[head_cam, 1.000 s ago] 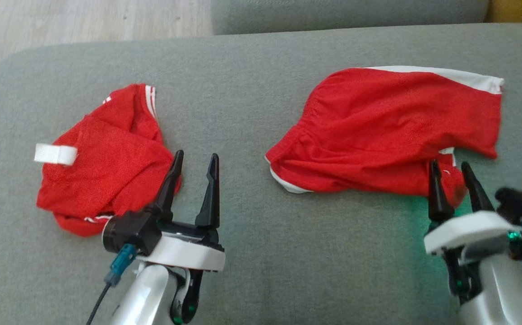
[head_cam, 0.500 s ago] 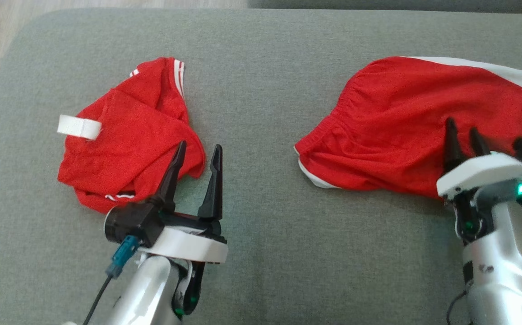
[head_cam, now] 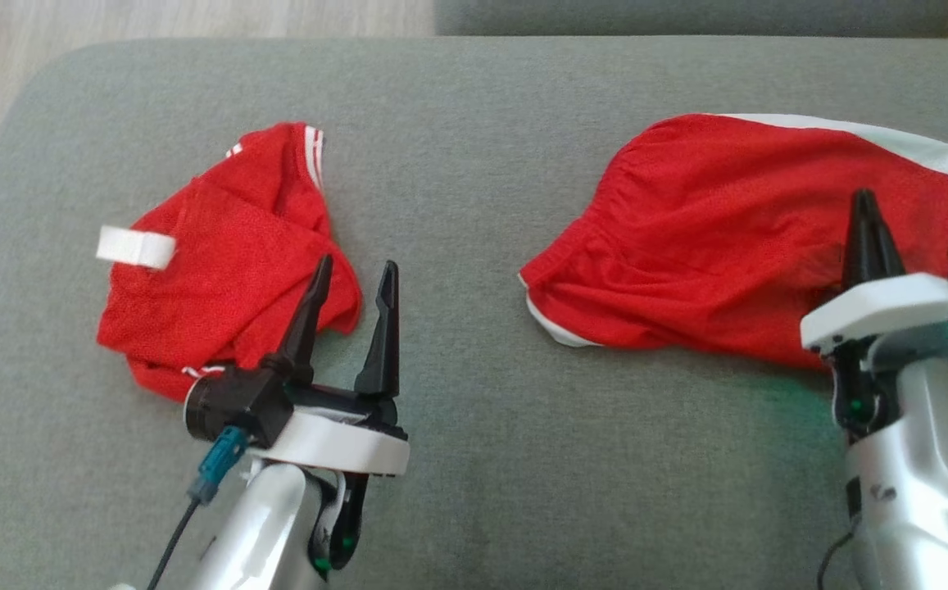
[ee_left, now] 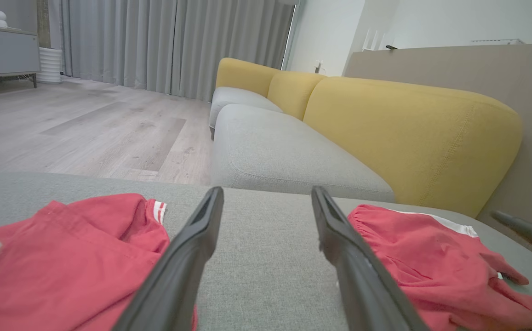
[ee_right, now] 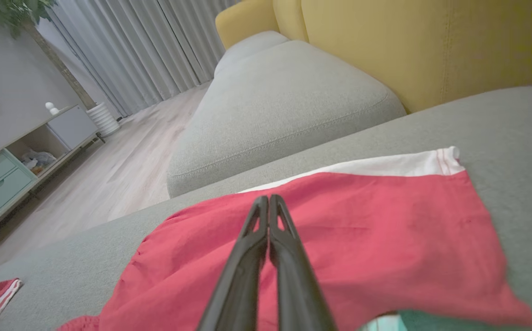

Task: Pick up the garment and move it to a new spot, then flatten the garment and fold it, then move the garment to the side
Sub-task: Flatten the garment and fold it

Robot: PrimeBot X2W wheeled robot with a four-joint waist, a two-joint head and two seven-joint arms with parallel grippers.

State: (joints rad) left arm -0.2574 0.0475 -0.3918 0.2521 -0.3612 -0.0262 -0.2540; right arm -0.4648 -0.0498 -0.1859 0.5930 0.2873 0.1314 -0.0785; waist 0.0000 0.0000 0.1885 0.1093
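Grey fabric sofa cushion (head_cam: 457, 123) is the surface, wood floor (head_cam: 154, 16) beyond. Head view: red mesh shorts with white trim (head_cam: 711, 238) lie wrinkled, nothing lifted or folded, so barely started I'd say. Right tool (head_cam: 865, 197), pressed together, sits over the shorts' right part; can't tell if cloth's caught. Well left of the shorts: crumpled red striped garment (head_cam: 219, 262), left tool (head_cam: 358, 262) spread wide beside it. Left wrist view: yellow sofa back (ee_left: 408, 124) behind the shorts. Right wrist view: grey curtains (ee_right: 146, 46) beyond.

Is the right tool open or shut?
Shut. The right tool has both fingers pressed together above the red shorts; whether cloth is pinched, I cannot tell.
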